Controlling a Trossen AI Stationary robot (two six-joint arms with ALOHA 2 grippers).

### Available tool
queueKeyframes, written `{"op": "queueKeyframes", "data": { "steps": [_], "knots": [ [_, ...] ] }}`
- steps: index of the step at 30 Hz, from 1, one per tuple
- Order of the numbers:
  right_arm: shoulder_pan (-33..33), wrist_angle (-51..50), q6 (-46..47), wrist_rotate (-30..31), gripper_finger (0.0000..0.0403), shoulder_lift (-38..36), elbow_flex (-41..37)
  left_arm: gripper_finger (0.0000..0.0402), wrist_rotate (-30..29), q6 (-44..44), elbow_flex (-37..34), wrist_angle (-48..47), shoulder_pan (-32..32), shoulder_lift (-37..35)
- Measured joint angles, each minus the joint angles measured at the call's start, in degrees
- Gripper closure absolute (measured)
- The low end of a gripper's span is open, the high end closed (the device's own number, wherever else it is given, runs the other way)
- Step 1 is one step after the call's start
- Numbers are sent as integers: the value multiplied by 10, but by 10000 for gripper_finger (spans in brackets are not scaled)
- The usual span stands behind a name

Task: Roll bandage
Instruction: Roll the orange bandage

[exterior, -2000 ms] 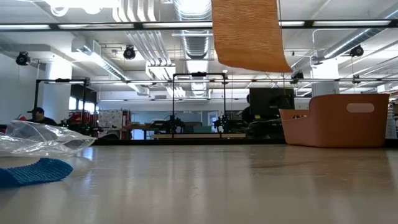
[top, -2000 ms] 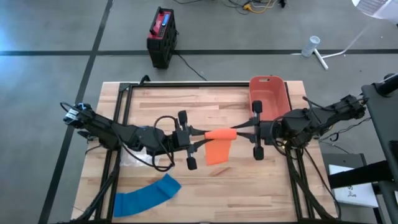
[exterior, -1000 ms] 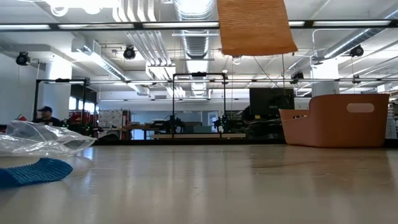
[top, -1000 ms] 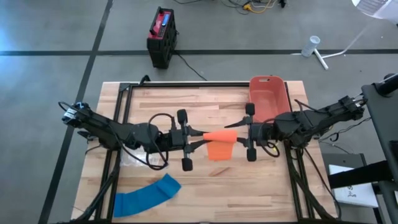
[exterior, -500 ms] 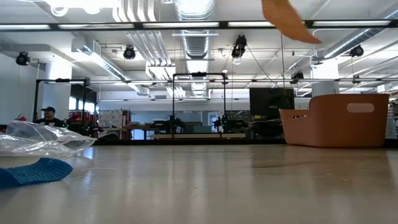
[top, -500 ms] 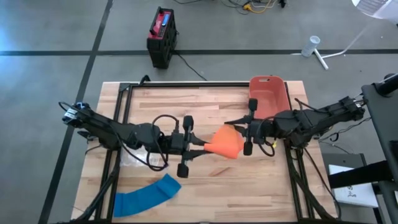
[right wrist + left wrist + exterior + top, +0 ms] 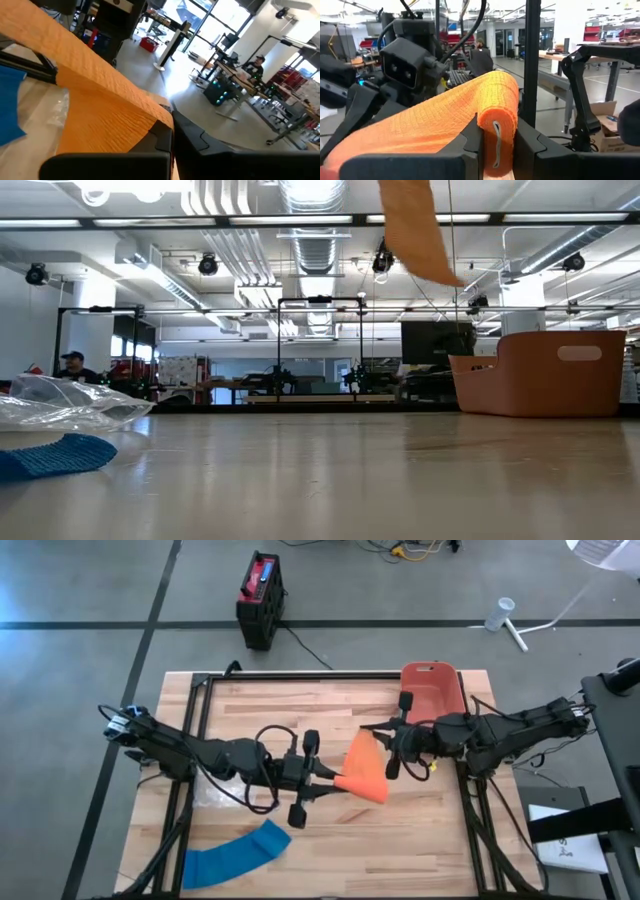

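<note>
An orange bandage (image 7: 362,767), partly wound into a roll (image 7: 496,107), hangs high above the table's middle between both grippers. My left gripper (image 7: 328,783) is shut on the roll. My right gripper (image 7: 383,743) is shut on the unrolled strip. The strip (image 7: 95,90) spreads from the roll to the right gripper. In the low view only the strip's lower end (image 7: 413,228) shows, well clear of the tabletop. A blue bandage (image 7: 236,853) lies flat near the table's front left. My left gripper pinches the roll by its end (image 7: 495,142) between its two fingers (image 7: 470,142), coming nearly level from the table's left. The roll points away from the fingers, lifted clear. My right gripper nips the strip's upper edge (image 7: 156,121) between shut fingertips, level from the table's right. The cloth slopes from there to the roll, its loose part hanging free.
An orange bin (image 7: 432,692) stands at the back right, close behind my right arm. A clear plastic bag (image 7: 214,800) lies under my left arm beside the blue bandage (image 7: 52,455). A dark frame rail (image 7: 290,677) runs along the table's far edge.
My right gripper has shut on the strip and gone toward the table's left and far edge. My left gripper has rolled and swung its tip toward the near edge. The roll has turned aslant; the strip, which hung straight down, now lies spread between the grippers.
</note>
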Motion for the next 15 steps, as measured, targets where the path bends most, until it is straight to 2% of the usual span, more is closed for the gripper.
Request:
{"op": "queueKeyframes", "data": {
  "steps": [4,10,15],
  "knots": [
    [0,-13,36,-33,403,1,-16,352,-8,10,0,26,-1,0],
    [-2,-43,122,-85,398,2,-24,352,-103,54,0,33,-3,-2],
    [-2,-52,153,-122,347,-7,-16,352,-178,120,0,34,-3,-3]
  ]
}}
